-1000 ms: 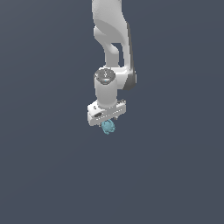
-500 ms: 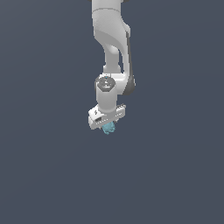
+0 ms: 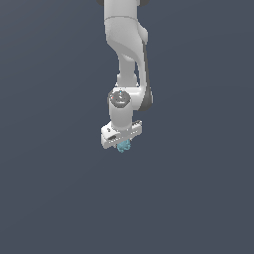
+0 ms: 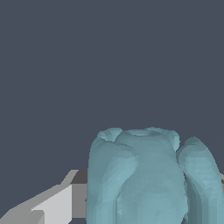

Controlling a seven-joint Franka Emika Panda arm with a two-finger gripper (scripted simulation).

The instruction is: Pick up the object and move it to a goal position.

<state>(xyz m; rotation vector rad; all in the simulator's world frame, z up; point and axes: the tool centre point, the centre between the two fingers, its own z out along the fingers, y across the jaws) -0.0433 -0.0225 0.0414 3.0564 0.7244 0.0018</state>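
Note:
The lumpy teal-blue object (image 3: 123, 146) hangs under the white arm's hand in the exterior view, mostly hidden by the hand. My gripper (image 3: 123, 144) is shut on it, pointing down. In the wrist view the object (image 4: 146, 175) fills the near field, bumpy and lobed, and one grey-white finger (image 4: 57, 203) presses against its side. The other finger is hidden behind the object. No goal marker shows in either view.
The white arm (image 3: 126, 54) comes down from the exterior view's top. Around it there is only a flat dark grey-blue surface (image 3: 49, 188), with no other objects or edges in view.
The arm and gripper have drifted slightly down and toward the exterior view's bottom with the object now held. The gripper has newly closed on it.

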